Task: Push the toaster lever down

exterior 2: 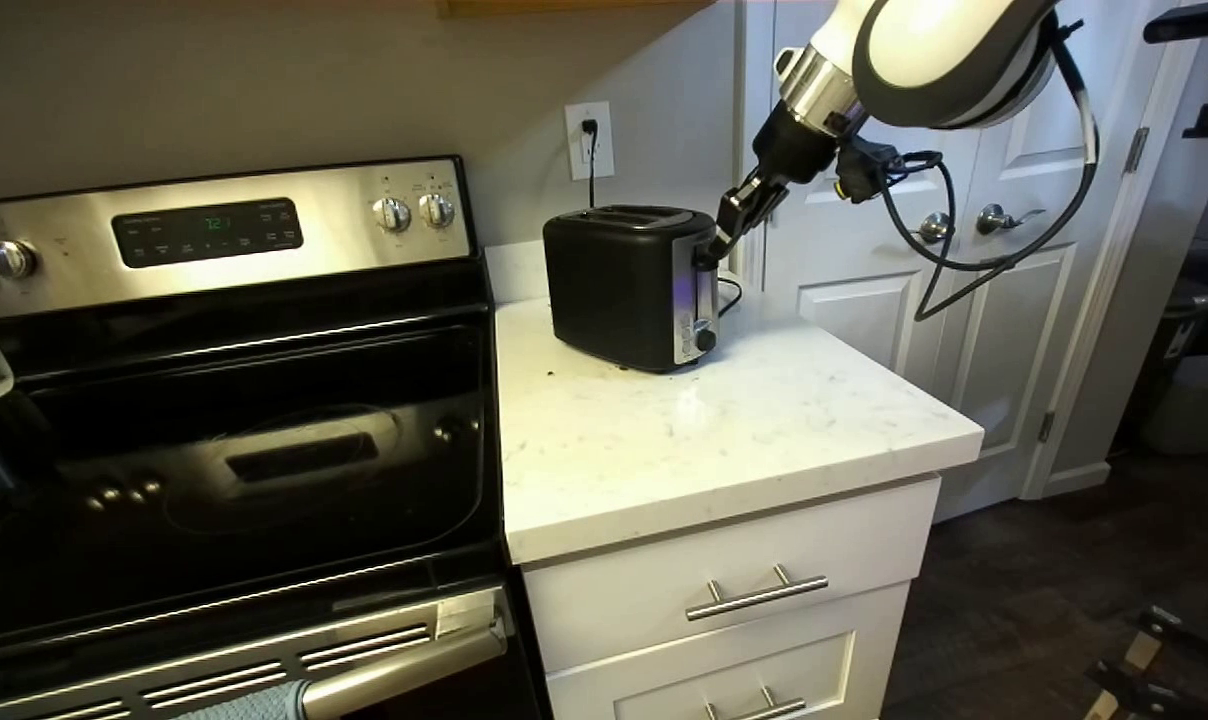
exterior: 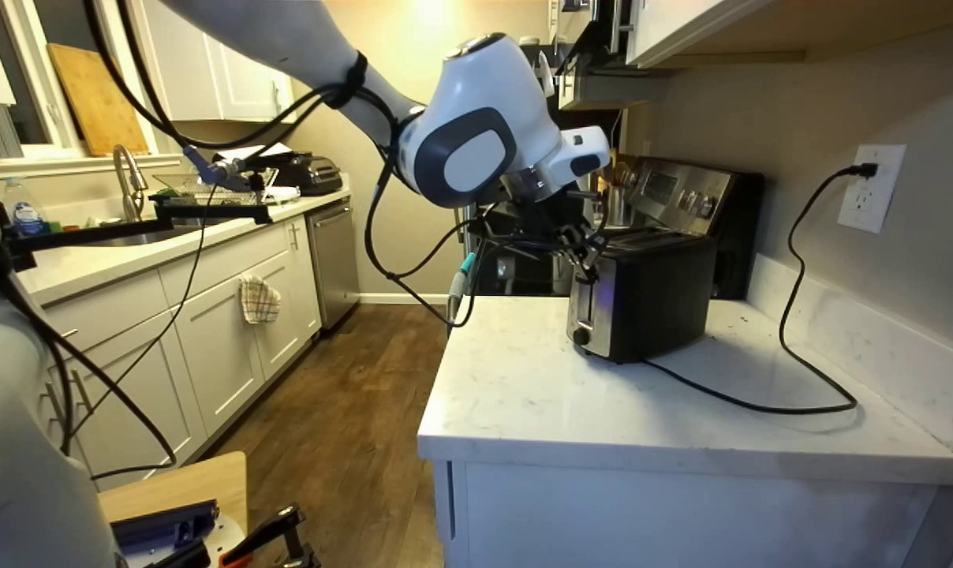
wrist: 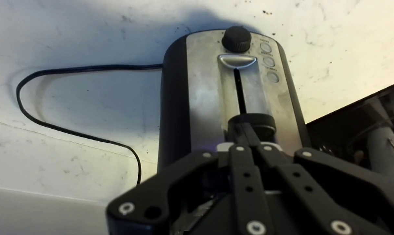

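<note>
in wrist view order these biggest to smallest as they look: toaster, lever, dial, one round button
1. Toaster
2. Lever and dial, unranked: the lever looks wider but seems closer, and the gripper partly hides it.
3. Round button

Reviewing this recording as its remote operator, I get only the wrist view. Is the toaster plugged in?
Observer: Yes. In an exterior view the cord runs from the toaster to the wall outlet.
Operator: Is the claw level at the lever?
Observer: No, in both exterior views it slants downward, tips lowest.
Operator: And what adjoins the counter, past its edge on my right?
Observer: A stove, which both exterior views show.
</note>
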Robot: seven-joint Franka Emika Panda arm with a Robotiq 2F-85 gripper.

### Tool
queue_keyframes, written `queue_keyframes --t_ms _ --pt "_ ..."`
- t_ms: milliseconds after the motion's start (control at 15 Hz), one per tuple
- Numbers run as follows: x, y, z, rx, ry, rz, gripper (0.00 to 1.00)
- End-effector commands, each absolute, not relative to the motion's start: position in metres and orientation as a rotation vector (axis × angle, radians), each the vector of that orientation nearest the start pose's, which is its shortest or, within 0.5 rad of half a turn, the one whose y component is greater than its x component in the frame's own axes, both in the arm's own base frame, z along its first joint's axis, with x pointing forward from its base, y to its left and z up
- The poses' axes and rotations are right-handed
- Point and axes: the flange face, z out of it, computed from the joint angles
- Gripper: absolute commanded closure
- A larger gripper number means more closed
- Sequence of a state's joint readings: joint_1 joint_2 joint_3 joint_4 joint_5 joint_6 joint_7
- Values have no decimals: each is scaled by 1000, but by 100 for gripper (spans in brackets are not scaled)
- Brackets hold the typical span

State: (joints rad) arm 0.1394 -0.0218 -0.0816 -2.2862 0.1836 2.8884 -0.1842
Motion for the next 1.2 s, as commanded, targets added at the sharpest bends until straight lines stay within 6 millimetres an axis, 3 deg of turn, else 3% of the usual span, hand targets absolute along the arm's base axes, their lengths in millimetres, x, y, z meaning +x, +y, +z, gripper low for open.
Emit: queue_keyframes --t_ms 0,733,1133 --pt "557 21 422 -2916 -175 -967 100" --pt "568 26 397 -2911 -265 -947 100" --pt "573 29 346 -2923 -298 -902 100"
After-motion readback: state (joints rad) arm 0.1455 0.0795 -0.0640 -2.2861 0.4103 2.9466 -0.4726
